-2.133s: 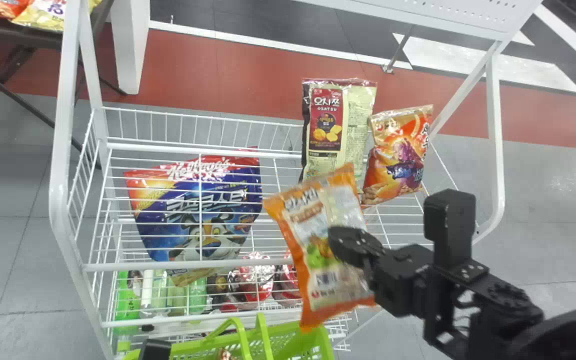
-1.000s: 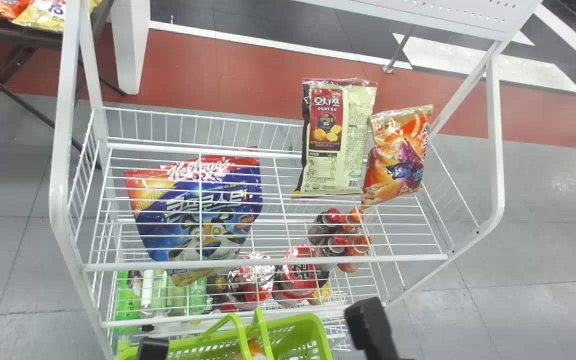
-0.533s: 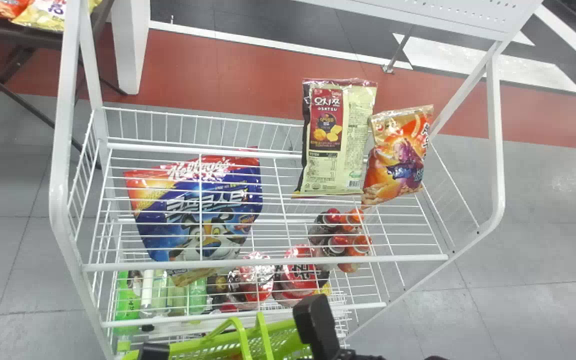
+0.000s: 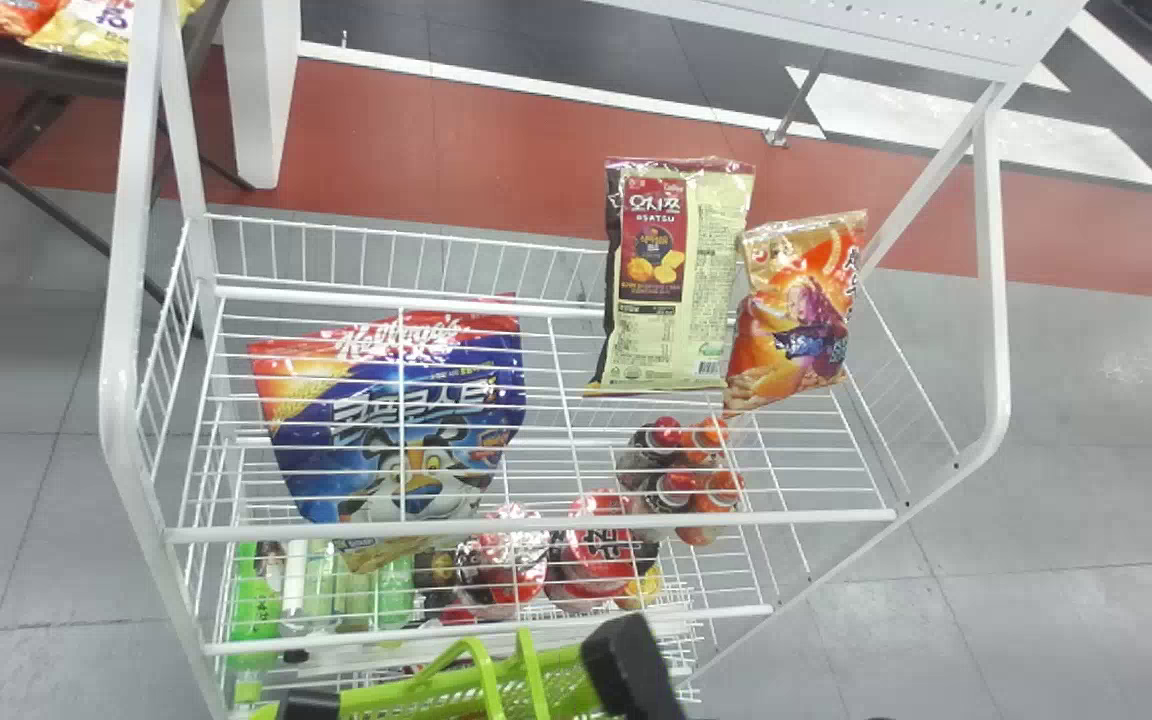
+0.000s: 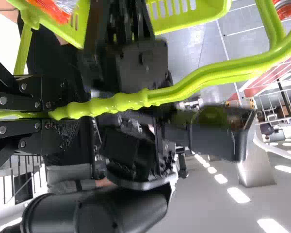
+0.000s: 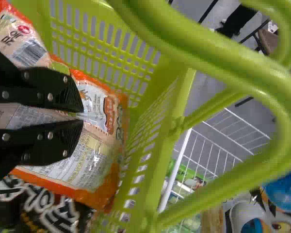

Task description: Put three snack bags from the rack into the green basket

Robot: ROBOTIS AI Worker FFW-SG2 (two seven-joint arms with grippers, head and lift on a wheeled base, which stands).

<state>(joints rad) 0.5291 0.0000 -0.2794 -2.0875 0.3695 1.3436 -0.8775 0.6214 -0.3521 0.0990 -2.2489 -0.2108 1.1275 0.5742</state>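
Grey floor, crossed by a red band, spreads behind the white wire rack. At its near side you have the green basket. On the rack you can see a big blue cereal bag, a cream-and-maroon bag and a smaller orange bag. Inside the basket lies an orange-edged snack bag, with a black bag beside it. Your left pincer is clamped on the basket's handle; your right pincer is pinching a fold of the orange-edged snack bag. Expect that one to be light, soft and slippery, its contents easy to crush; grip loose film or an end seal, then spread well clear so nothing clings.
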